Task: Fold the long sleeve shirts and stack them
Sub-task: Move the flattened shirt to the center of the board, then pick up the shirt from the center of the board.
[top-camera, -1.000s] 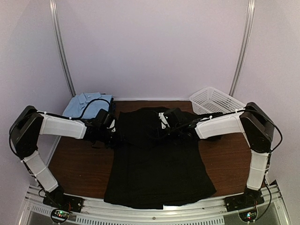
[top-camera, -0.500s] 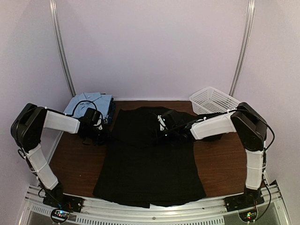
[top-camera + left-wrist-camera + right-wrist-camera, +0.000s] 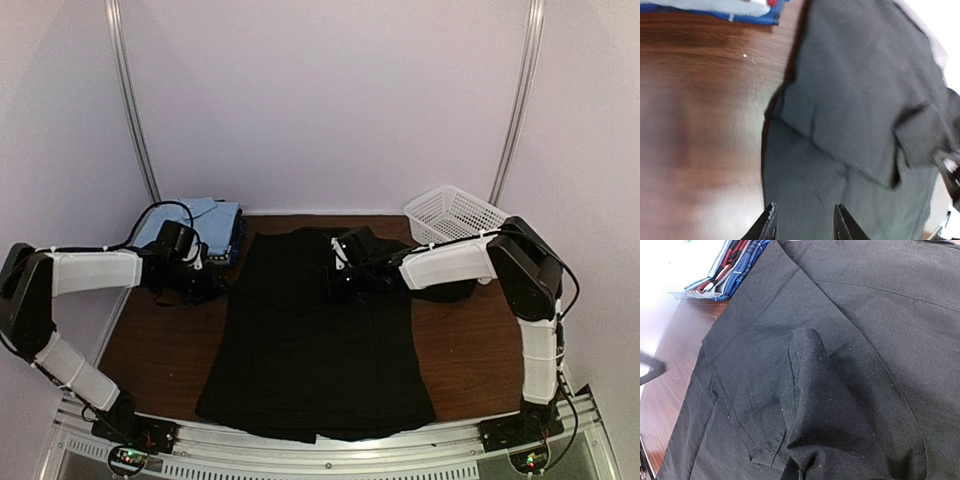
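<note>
The large black long sleeve shirt (image 3: 320, 350) lies spread flat on the wooden table (image 3: 160, 340), its hem at the near edge. One part is folded in over its upper body (image 3: 860, 95). My left gripper (image 3: 212, 283) is open and empty, its fingertips (image 3: 771, 223) just over the shirt's left edge (image 3: 805, 200). My right gripper (image 3: 335, 280) rests on the shirt's upper middle. Its fingers are hidden in the right wrist view, where a bunched fold of black fabric (image 3: 805, 460) rises to it, so it seems shut on that fold. The light blue collared shirt (image 3: 195, 215) tops a folded stack at the back left.
The folded stack shows blue plaid and dark layers (image 3: 735, 265) right by the black shirt's far left corner. A white mesh basket (image 3: 455, 215) stands at the back right. Bare wood (image 3: 700, 125) lies left of the shirt. Walls close in the back and sides.
The black shirt has slid to the left. My left gripper has moved left, to the shirt's left edge. My right gripper has moved a little left across the shirt's top.
</note>
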